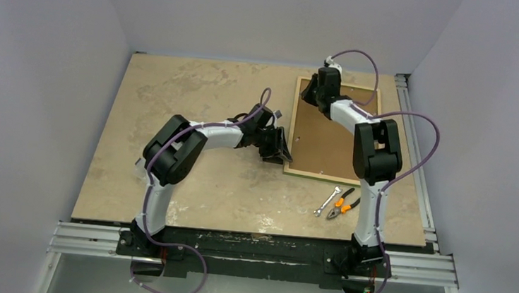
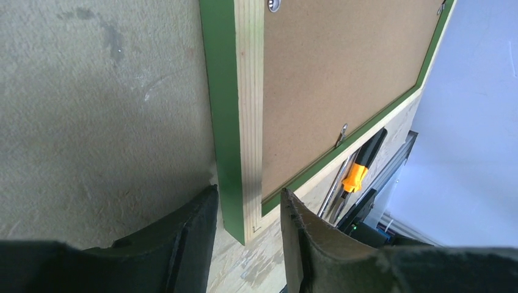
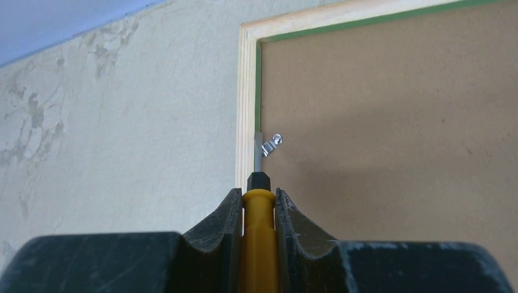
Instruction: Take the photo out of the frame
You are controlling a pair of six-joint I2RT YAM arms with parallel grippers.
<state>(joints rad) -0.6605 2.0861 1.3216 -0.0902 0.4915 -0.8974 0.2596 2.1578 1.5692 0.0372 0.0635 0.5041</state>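
Note:
The frame (image 1: pixel 318 174) lies face down at the table's back right, its green side and pale wood rim (image 2: pixel 235 91) in the left wrist view. The photo shows only its plain brown back (image 1: pixel 328 135) (image 3: pixel 391 122); the printed side is hidden. My left gripper (image 1: pixel 274 148) (image 2: pixel 247 195) stands open astride the frame's near-left corner, one finger on each side of the rim. My right gripper (image 1: pixel 313 87) (image 3: pixel 257 192) is shut on a yellow-handled screwdriver (image 3: pixel 258 244). Its tip rests at a small metal clip (image 3: pixel 272 144) on the frame's far-left rim.
A wrench (image 1: pixel 326 201) and orange-handled pliers (image 1: pixel 342 205) (image 2: pixel 360 168) lie on the table just in front of the frame. More metal clips (image 2: pixel 341 135) sit along the frame's rim. An aluminium rail (image 1: pixel 418 167) runs along the table's right side, with walls close around.

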